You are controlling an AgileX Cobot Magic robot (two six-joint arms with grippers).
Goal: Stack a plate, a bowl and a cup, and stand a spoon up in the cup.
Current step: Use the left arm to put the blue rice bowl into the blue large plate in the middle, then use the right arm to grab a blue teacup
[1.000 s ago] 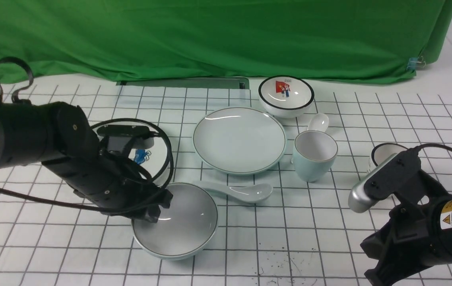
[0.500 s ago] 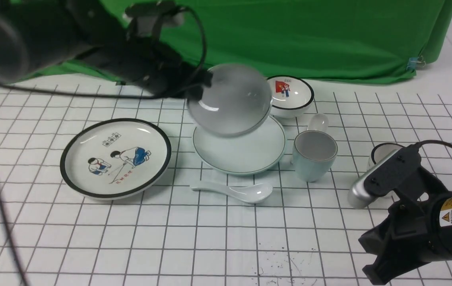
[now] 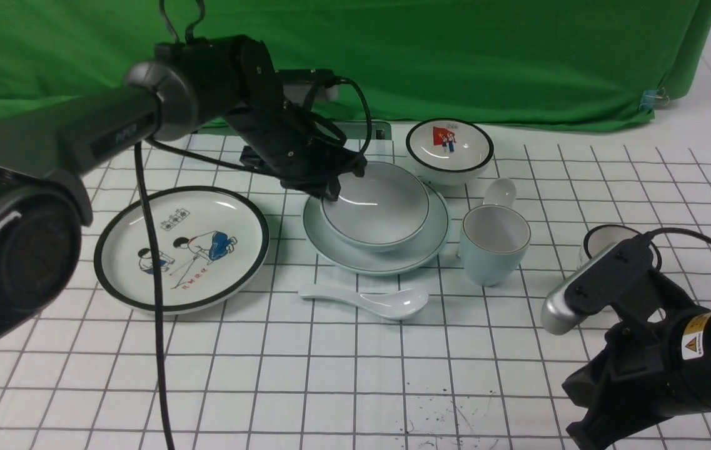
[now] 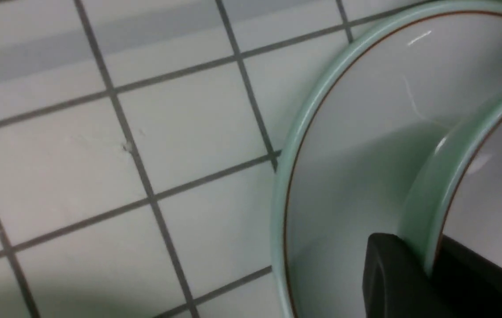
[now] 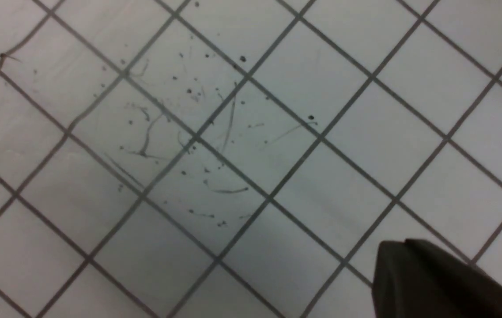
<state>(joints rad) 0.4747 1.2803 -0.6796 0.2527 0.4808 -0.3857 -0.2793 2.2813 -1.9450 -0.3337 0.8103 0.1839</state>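
The pale blue-green bowl (image 3: pixel 377 209) sits inside the matching plate (image 3: pixel 433 236) at the table's middle. My left gripper (image 3: pixel 332 187) is shut on the bowl's far-left rim. In the left wrist view the bowl's rim (image 4: pixel 436 176) runs between the two dark jaws of my left gripper (image 4: pixel 429 269), above the plate (image 4: pixel 343 145). The pale blue-green cup (image 3: pixel 494 245) stands upright just right of the plate. The plain white spoon (image 3: pixel 374 301) lies in front of the plate. My right gripper (image 5: pixel 392 265) is shut and empty, low over bare cloth at the front right.
A black-rimmed plate with cartoon children (image 3: pixel 181 248) lies left of the stack. A small picture bowl (image 3: pixel 450 150) and another white spoon (image 3: pixel 500 192) sit behind the cup. A black-rimmed cup (image 3: pixel 602 240) is partly hidden by my right arm (image 3: pixel 661 369). Green cloth hangs at the back.
My left gripper lifted the bowl from the front left, carried it up and over, and brought it down onto the plate. The right arm barely moved.
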